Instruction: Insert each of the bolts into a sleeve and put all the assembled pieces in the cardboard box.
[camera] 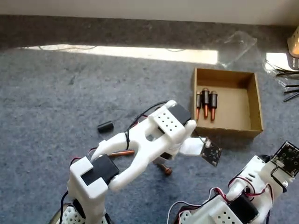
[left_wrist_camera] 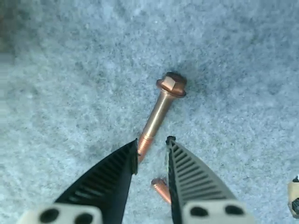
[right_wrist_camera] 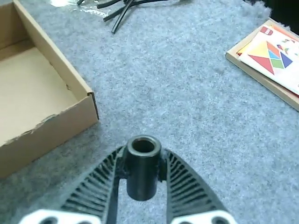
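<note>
Straddling the threaded tip of a bolt on the worktop, left pincer gapes; right pincer clenches a sleeve near the cardboard box. Such an end-grip may let the bolt pivot.

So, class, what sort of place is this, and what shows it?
Probably a hobby or lab robot setup: grey carpet, white arms, a cardboard box, and a sleeve in the right tool.

Likely a home floor setup: grey carpet underneath, tangram puzzle at 2 o'clock, clear plastic bag at 11 o'clock.
</note>
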Available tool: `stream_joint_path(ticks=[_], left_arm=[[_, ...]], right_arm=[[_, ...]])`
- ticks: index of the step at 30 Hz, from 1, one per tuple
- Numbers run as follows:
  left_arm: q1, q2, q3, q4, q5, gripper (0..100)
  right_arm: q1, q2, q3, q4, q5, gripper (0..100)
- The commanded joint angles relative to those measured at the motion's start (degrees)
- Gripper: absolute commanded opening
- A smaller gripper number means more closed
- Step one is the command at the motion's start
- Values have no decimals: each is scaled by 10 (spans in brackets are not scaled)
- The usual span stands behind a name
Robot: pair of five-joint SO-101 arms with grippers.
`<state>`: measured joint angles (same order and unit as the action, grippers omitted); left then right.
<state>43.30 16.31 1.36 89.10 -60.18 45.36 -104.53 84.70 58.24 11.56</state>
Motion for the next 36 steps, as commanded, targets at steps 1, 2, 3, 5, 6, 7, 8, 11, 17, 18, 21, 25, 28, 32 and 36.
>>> stream_joint_path(ticks=[1, 2, 3, 5, 6, 7, 8, 11, 17, 18, 21, 25, 28, 32, 36], left_arm=[[7, -20, 0, -8, -3, 105], [6, -20, 0, -8, -3, 105], [8, -20, 1, -6, -3, 105], [10, -25, 9, -8, -3, 105], [11, -25, 14, -8, -3, 105], [14, -22, 17, -8, -3, 105], [15, -22, 22, -9, -4, 105], [16, -24, 44, -43, -4, 105], [17, -25, 94, -133, -4, 105], [17, -25, 98, -144, -4, 105], [18, -25, 107, -164, -4, 105], [34, -22, 107, -167, -4, 105], [49, -21, 107, -167, -4, 105], [57, -21, 107, -168, -4, 105], [64, -21, 107, -168, -4, 105]], right_arm=[[-15, -4, -3, -20, -3, 5], [-15, -4, -3, -21, -3, 5], [-14, -4, -3, -21, -3, 5], [-14, -4, -3, -21, -3, 5], [-14, -4, -3, -21, -3, 5], [-14, -4, -3, -21, -3, 5], [-14, -4, -3, -21, -3, 5], [-13, -4, -3, -21, -3, 5], [-14, -4, -3, -21, -2, 5], [-14, -4, -3, -21, -2, 5], [-14, -4, -3, -21, -2, 5], [-14, -4, -3, -21, 0, 5], [-14, -4, -3, -21, 0, 5], [-14, -4, -3, -21, 0, 5], [-14, -4, -3, -21, 0, 5]])
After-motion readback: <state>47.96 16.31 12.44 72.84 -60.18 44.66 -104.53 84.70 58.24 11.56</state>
